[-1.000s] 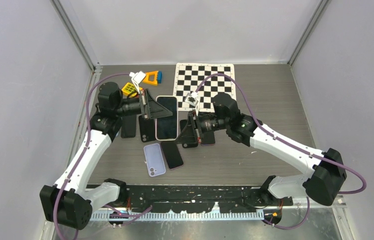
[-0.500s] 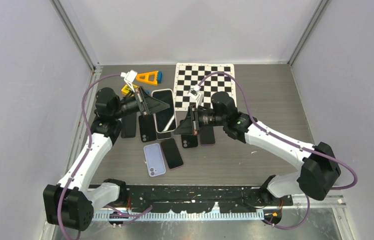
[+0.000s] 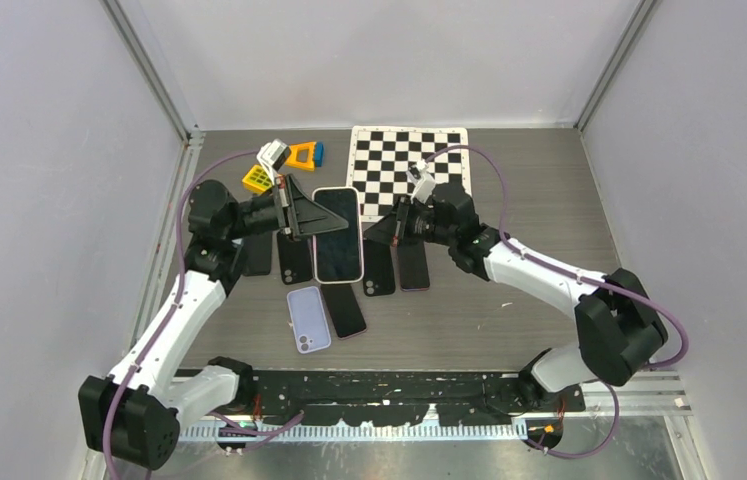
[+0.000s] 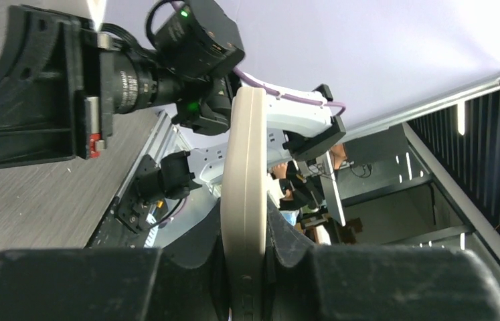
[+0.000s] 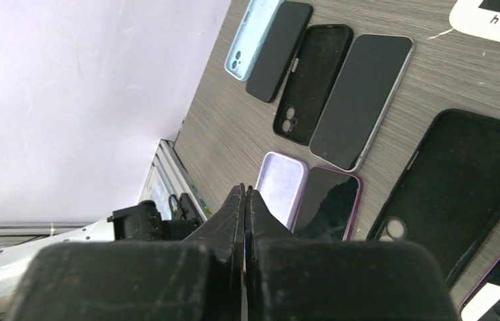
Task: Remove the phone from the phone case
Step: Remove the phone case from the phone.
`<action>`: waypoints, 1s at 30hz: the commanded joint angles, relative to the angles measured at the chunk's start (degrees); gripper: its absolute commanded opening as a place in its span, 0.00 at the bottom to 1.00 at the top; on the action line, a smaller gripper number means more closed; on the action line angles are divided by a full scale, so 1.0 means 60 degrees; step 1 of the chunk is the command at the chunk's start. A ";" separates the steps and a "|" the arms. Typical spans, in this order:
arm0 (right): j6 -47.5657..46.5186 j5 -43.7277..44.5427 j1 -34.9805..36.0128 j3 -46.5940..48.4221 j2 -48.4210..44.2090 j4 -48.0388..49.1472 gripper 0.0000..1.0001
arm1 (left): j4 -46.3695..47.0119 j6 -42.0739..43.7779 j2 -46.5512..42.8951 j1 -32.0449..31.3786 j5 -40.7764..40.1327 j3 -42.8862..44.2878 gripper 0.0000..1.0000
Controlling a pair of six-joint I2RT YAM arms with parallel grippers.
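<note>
My left gripper (image 3: 321, 220) is shut on the long edge of a phone in a pale beige case (image 3: 339, 252) and holds it above the row of phones on the table. In the left wrist view the cased phone (image 4: 245, 154) stands edge-on between my fingers (image 4: 287, 234). My right gripper (image 3: 379, 232) is shut and empty, just right of the held phone and apart from it. In the right wrist view its fingers (image 5: 233, 214) are pressed together over the table.
On the table lie a lilac case (image 3: 308, 318), a dark phone (image 3: 347, 310), a black case (image 3: 379, 270) and several more phones (image 3: 294, 258). A checkerboard (image 3: 409, 165) and yellow and orange toys (image 3: 301, 155) sit at the back. The right wrist view shows a light blue case (image 5: 252, 37).
My right gripper has drawn back from the held phone, and moved lower. My left gripper has kept its hold and shifted the phone slightly.
</note>
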 commanded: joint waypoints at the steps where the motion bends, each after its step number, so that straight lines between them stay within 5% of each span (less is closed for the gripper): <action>1: 0.0257 -0.0125 0.0065 -0.0276 -0.0940 0.1053 0.07 | -0.0414 -0.0128 0.0084 0.0041 -0.0695 0.0735 0.00; 5: 0.0612 -0.0573 0.0130 -0.0875 -0.1997 0.1268 0.40 | -0.1243 0.0041 0.0191 0.0032 -0.2116 0.0776 0.00; 8: 0.0675 -0.0728 0.0307 -0.1381 -0.3055 0.1256 0.52 | -0.1137 -0.0460 0.0319 0.0042 -0.3178 0.0561 0.00; 17: 0.1216 -0.1171 0.0471 -0.1566 -0.4391 0.2386 0.49 | 0.0514 -0.2633 0.0473 0.0041 -0.4849 -0.0443 0.00; 30: 0.2317 -0.0467 0.0861 -0.1096 -0.3101 0.4712 0.42 | 0.0407 -0.4928 -0.0169 0.0036 -0.5946 -0.1809 0.00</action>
